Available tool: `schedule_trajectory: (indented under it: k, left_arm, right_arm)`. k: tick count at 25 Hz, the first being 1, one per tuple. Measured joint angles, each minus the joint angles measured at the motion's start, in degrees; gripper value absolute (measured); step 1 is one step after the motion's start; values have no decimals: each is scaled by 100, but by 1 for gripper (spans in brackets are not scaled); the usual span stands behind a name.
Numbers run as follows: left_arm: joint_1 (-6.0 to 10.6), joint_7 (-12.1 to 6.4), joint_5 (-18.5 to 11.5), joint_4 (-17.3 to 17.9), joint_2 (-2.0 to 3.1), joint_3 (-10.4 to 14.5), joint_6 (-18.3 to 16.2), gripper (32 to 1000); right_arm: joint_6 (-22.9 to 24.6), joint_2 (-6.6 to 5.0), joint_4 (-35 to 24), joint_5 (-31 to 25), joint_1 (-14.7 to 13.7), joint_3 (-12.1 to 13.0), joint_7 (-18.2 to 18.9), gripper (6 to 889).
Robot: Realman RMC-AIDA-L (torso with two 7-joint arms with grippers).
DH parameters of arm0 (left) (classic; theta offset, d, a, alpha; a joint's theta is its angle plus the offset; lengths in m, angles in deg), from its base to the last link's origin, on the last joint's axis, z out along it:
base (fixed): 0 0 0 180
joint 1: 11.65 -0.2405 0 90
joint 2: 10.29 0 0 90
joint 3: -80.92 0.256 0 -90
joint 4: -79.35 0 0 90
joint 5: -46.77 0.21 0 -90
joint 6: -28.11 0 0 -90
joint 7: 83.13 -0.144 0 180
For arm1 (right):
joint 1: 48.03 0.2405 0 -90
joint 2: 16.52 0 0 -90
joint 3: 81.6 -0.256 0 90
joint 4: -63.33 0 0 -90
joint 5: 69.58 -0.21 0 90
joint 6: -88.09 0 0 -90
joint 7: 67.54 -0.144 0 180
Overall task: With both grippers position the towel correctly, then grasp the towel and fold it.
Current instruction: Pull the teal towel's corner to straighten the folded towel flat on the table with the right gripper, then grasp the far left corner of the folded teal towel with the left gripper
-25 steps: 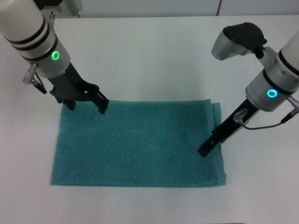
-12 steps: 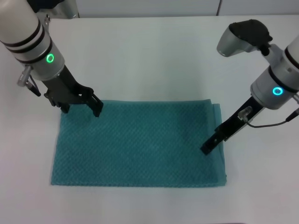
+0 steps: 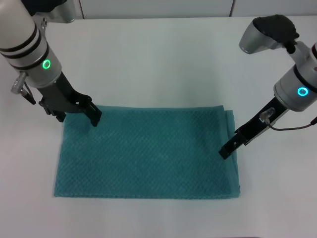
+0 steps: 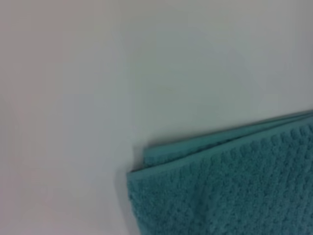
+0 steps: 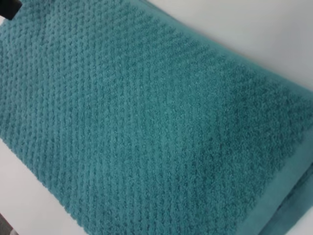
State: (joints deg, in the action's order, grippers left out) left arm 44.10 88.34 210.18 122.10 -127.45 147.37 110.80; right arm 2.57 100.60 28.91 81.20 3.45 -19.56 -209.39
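One towel lies flat on the white desk, layered along its right edge; no containers are in view. Left gripper reaches down at the towel's far left corner, jaws spread, one finger over the cloth and one just off it. Right gripper slants down to the layered right edge; its jaw state cannot be told.

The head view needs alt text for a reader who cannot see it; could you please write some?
A teal towel lies flat on a white table. The left gripper, open, is at its far left corner, and the right gripper is at its right edge.
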Motion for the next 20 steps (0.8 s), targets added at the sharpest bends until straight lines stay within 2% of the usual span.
schedule_trajectory:
  k: [8,13,20]
  left_arm:
    - [-20,0,113,5,0,-39,46,909]
    - [-20,0,113,7,0,-26,46,909]
    - [-42,0,112,7,0,-2,45,909]
  right_arm:
    - [-91,-28,-73,8,28,2,-24,864]
    - [-367,-40,-510,28,-7,2,-116,863]
    - [-659,-120,-861,47,-9,2,-180,863]
